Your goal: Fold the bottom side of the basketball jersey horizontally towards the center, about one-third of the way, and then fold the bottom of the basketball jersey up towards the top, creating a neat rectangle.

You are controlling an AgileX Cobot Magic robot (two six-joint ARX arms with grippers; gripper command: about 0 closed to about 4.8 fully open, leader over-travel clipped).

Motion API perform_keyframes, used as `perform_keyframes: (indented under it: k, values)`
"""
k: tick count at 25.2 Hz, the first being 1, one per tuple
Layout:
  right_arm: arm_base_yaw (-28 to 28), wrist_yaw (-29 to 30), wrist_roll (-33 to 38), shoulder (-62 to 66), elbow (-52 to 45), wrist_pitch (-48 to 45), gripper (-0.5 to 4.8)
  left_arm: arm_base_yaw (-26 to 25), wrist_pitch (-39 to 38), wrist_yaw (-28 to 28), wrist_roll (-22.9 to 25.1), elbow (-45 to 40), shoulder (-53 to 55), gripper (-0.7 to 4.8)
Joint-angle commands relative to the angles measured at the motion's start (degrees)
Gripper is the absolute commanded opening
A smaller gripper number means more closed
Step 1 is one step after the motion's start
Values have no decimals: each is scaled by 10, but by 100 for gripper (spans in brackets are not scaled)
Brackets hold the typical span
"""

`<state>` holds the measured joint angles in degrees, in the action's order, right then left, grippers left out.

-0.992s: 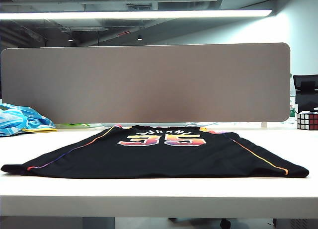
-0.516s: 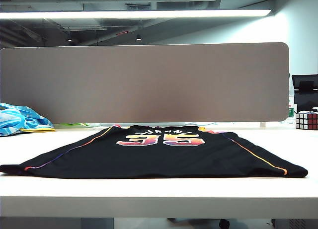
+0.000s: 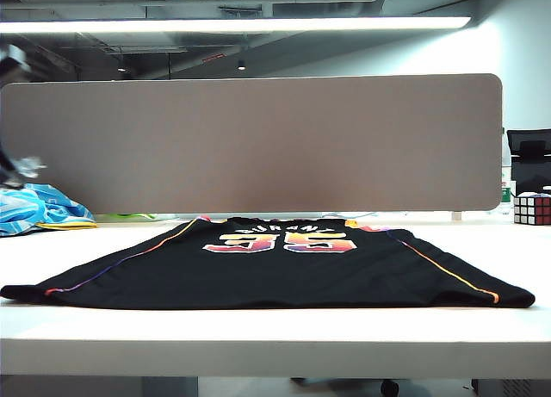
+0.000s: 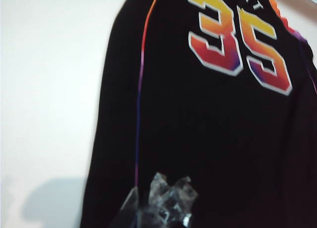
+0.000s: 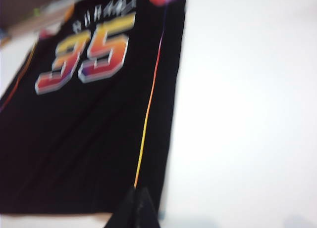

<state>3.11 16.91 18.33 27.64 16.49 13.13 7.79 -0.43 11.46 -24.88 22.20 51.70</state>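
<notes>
Changed since a second ago: the basketball jersey (image 3: 275,263) has not shifted on the worktop (image 3: 275,337); a blurred dark shape (image 3: 12,121), seemingly part of the left arm, has come into the exterior view's upper left edge where there was nothing before.

Item, basketball jersey: black, lying flat and unfolded across the middle of the white worktop, number 35 facing up, neck end toward the grey partition (image 3: 250,143), hem edge toward the camera. Orange piping runs down each side.

Step in hand: we judge this the approach before the first fold. No edge is lifted yet.

Left gripper (image 4: 163,213): its tip, wrapped in clear crinkled film, hangs above the black cloth just inside the jersey's left piping, near the hem end. Jaws drawn together, nothing between them.

Right gripper (image 5: 136,210): its dark tip hangs over the hem corner on the right side, just beside the lower end of that piping. Jaws pressed together, holding nothing. This view is blurred.

Next move, as we judge it: both jaws must part, then come down on the hem corners so the bottom edge can be lifted evenly.

Surroundings: a blue-and-white cloth (image 3: 39,209) at the far left, a puzzle cube (image 3: 532,209) at the far right, both well apart from the jersey.
</notes>
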Motion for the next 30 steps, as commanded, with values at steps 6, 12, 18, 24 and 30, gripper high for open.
perform_keyframes:
  k: [6,12,18,24,30]
  values:
    - [0,90,-23,238,107,45,-9,-1,3,3,45,68,117,-6]
    - [-1,118,-53,375,183,81,-9,-13,-7,6,67,87,151,-6]
    - [0,130,-65,447,205,68,22,-144,-21,153,73,89,193,-3]
    - [-1,129,-66,477,205,50,132,-170,-53,176,71,92,239,95]
    - [-1,131,-66,491,205,50,186,-168,-63,219,69,92,281,185]
